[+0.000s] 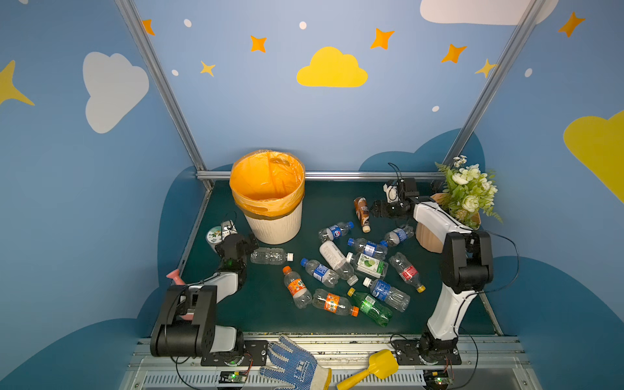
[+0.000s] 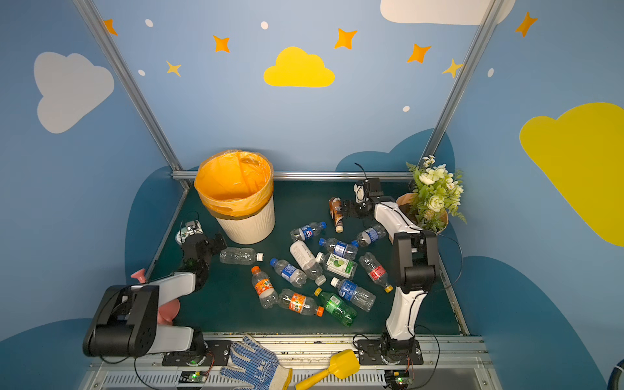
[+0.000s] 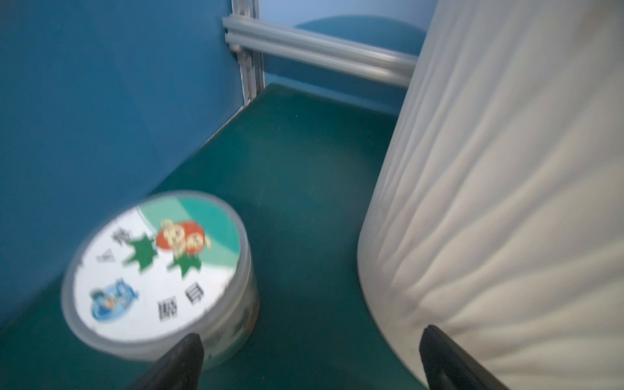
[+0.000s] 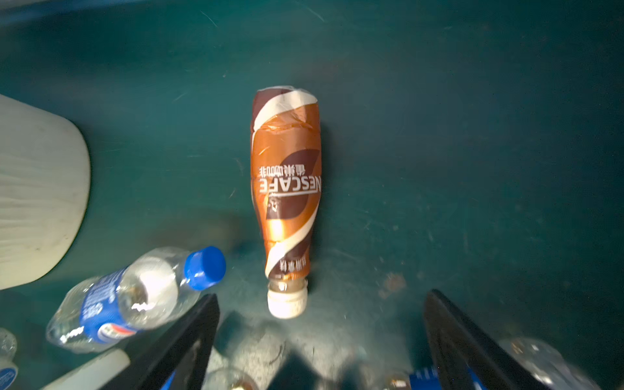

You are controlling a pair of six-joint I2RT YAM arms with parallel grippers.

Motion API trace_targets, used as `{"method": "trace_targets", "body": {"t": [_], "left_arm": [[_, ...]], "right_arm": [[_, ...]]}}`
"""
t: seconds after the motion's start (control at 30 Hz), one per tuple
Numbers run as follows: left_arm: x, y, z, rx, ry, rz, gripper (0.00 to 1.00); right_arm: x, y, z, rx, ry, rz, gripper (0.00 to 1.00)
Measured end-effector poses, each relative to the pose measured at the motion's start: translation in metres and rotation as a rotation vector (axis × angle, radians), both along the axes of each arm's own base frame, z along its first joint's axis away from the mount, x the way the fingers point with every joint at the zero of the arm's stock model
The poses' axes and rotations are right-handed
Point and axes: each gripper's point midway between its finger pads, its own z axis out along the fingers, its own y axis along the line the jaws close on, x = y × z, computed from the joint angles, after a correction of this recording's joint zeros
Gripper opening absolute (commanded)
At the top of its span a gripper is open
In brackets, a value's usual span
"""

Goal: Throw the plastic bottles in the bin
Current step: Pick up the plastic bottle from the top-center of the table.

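Note:
The bin (image 1: 270, 202) (image 2: 236, 199), cream-white with an orange bag, stands at the back left of the green mat. Several plastic bottles (image 1: 366, 265) lie scattered right of it. A brown bottle (image 1: 362, 209) (image 4: 287, 189) lies farthest back, white cap toward my right gripper (image 1: 376, 209) (image 4: 320, 297). That gripper is open just short of the cap and holds nothing. A blue-capped bottle (image 4: 135, 297) lies beside one finger. My left gripper (image 1: 236, 240) (image 3: 310, 334) is open and empty, low between the bin's wall (image 3: 489, 202) and a jar. A clear bottle (image 1: 271, 255) lies next to the left arm.
A round jar with a green-white lid (image 1: 213, 235) (image 3: 155, 270) sits at the mat's left edge. A peach pot of flowers (image 1: 429, 239) stands behind the right arm. A glove (image 1: 290, 363) and a yellow scoop (image 1: 371, 371) lie on the front rail.

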Motion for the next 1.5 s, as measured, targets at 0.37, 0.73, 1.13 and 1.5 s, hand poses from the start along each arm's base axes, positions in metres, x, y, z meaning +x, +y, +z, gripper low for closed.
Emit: {"method": "trace_targets", "body": {"t": [0.37,0.73,1.13,1.5], "left_arm": [[-0.06,0.006,0.127,-0.136,-0.321,0.079,1.0],[-0.106,0.005,0.117,-0.229,-0.266,0.129,1.0],[-0.105,0.005,0.112,-0.226,-0.195,0.143,1.0],[-0.111,0.013,0.114,-0.236,-0.219,0.2,1.0]], "right_arm": [[0.033,0.022,-0.036,0.0,0.087,0.016,0.9],[0.058,0.036,-0.068,0.012,0.13,0.044,0.79],[0.063,0.052,-0.073,0.095,0.145,0.046,0.49],[0.043,0.045,0.037,0.247,-0.038,0.008,0.5]]}}
